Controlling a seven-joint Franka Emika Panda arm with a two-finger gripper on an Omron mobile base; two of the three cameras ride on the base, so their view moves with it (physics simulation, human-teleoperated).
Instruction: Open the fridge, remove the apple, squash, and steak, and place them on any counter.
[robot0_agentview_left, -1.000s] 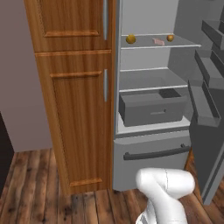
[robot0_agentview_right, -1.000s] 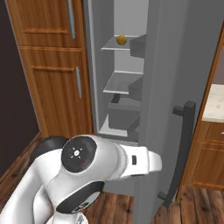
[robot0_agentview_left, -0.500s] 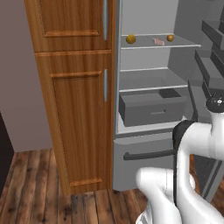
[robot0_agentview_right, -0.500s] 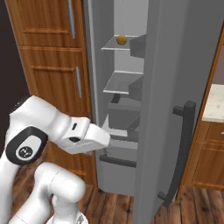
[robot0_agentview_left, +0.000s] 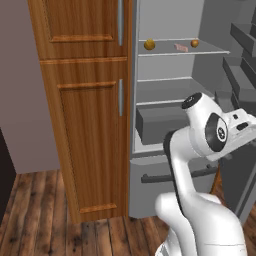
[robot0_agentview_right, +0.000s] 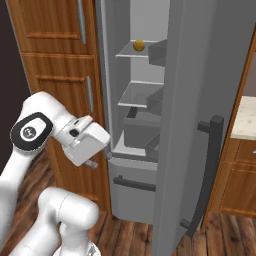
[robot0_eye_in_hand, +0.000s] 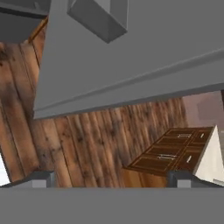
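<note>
From my seat the fridge stood open, its door swung out to the right with the dark bar handle running upright along it. On the top shelf I saw three foods in a row: the squash near the left edge, the steak lying flat in the middle with its long axis running roughly along the shelf, and the apple toward the right edge. The lower drawer sat shut, its dark handle horizontal. My claw was spread wide and held nothing, its two fingertips far apart, looking past the grey door toward the wooden floor. The tabletop showed as a pale corner beyond the door.
</note>
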